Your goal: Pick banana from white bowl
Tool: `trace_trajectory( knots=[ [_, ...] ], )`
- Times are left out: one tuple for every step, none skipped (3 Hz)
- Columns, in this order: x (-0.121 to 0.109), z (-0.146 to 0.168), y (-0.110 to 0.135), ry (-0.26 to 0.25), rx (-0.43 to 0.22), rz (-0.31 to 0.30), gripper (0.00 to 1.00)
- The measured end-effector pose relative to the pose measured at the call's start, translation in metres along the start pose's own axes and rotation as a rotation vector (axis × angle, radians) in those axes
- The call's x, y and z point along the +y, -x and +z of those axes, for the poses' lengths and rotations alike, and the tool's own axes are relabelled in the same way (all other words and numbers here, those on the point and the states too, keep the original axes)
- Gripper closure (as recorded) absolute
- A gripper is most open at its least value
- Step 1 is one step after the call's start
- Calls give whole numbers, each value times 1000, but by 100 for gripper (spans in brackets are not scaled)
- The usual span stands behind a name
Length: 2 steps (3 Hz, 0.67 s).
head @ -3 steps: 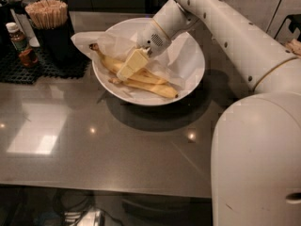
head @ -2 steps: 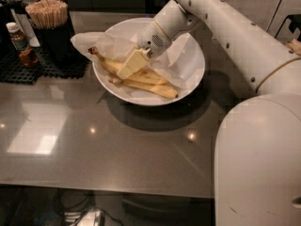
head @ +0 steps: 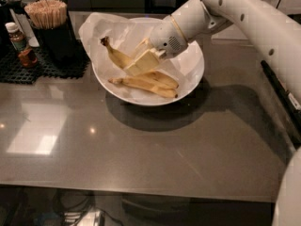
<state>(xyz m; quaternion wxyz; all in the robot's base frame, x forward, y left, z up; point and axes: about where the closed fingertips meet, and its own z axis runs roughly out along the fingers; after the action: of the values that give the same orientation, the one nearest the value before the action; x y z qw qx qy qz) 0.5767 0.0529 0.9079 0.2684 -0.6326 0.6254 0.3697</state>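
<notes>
We are looking at the gripper point(head: 137, 66) reaching down into the white bowl point(head: 194, 79) from the upper right of the frame, at the end of the thick white arm point(head: 244, 18). Its pale fingers point(head: 146, 59) are sitting close together and are clamping the banana point(head: 116, 55). The banana's lower end is running in between them, so the jaws are standing only about as far apart as the fruit is thick.

The banana is lying in the left half of the bowl, tilted. Its dark brown stem end is pointing toward the upper left, over the crumpled paper point(head: 96, 27) that is lining the bowl. We cannot tell whether it is resting on the paper or hanging just clear of it.

Two other bananas point(head: 149, 83) are lying side by side in the lower part of the bowl, just below the gripper. We cannot tell whether the fingers are touching them.

The bowl is standing on a grey counter point(head: 141, 149), toward the top centre of the frame. At the upper left, a black cup of wooden sticks point(head: 47, 14) is standing on a black mat point(head: 51, 66), with a small brown bottle point(head: 19, 40) beside it near the left edge.
</notes>
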Motion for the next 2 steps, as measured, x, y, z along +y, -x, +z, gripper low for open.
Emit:
trace_trajectory(
  knots=[
    [44,-29,13,27,-92,-149,100],
    [44,-29,13,27,-92,-149,100]
  ],
)
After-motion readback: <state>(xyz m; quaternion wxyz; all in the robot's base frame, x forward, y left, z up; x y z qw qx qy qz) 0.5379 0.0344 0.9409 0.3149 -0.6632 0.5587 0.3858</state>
